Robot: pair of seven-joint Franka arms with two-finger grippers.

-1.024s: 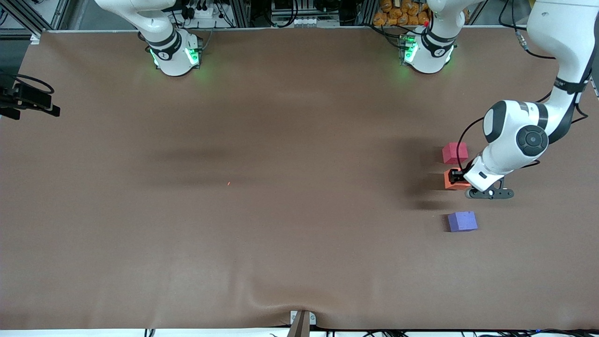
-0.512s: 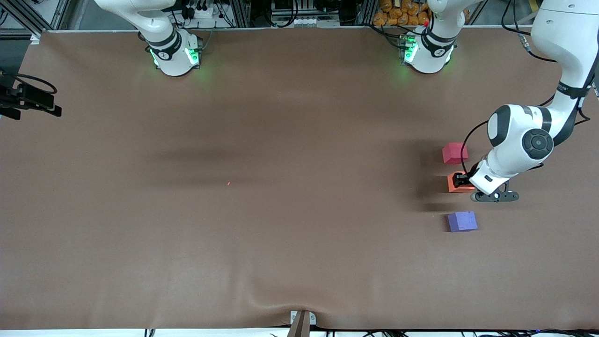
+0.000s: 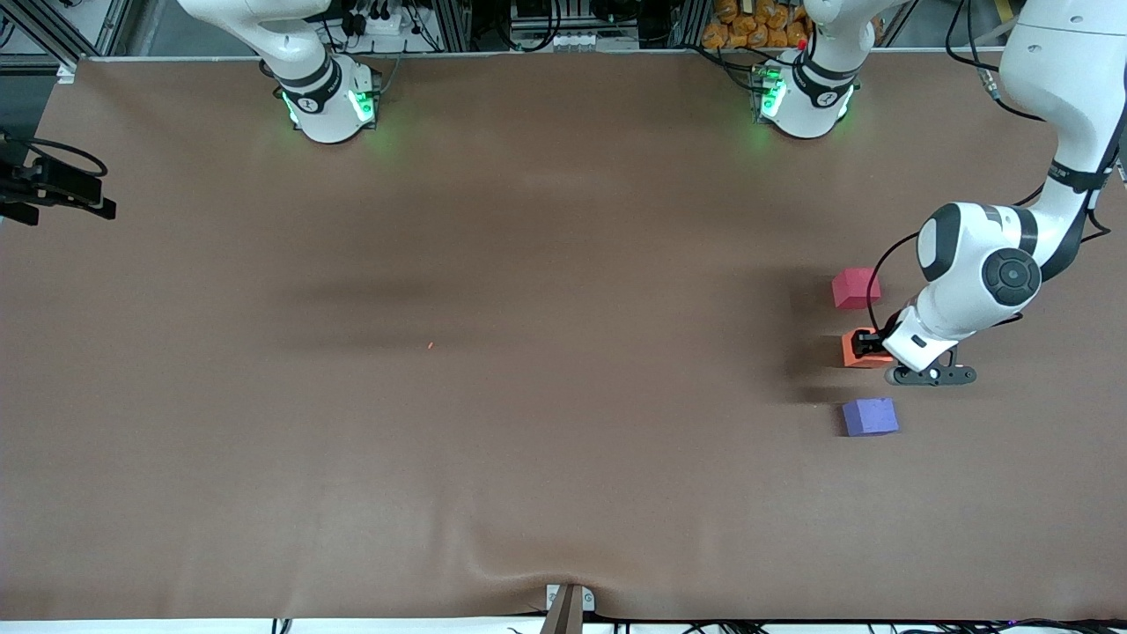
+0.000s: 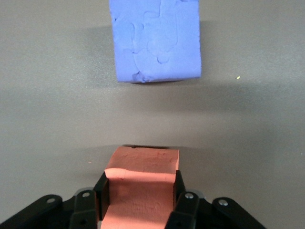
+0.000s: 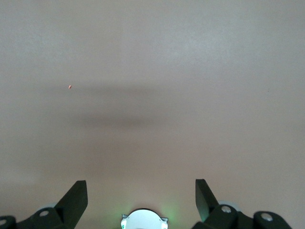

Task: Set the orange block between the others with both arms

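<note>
Table [image 3: 528,396] is carrying three cubes toward the left arm's end. The left gripper [image 3: 867,342] is clamping the orange block [image 3: 856,350] between the pinkish-red cube [image 3: 854,288] and purple-blue cube [image 3: 870,416]. The right gripper [image 5: 141,198] is waiting, fingers spread.

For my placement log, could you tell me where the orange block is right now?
In the front view, the orange block is clamped in the left tool toward the left arm's end of the table, between the pinkish-red cube and the purple-blue cube.
</note>
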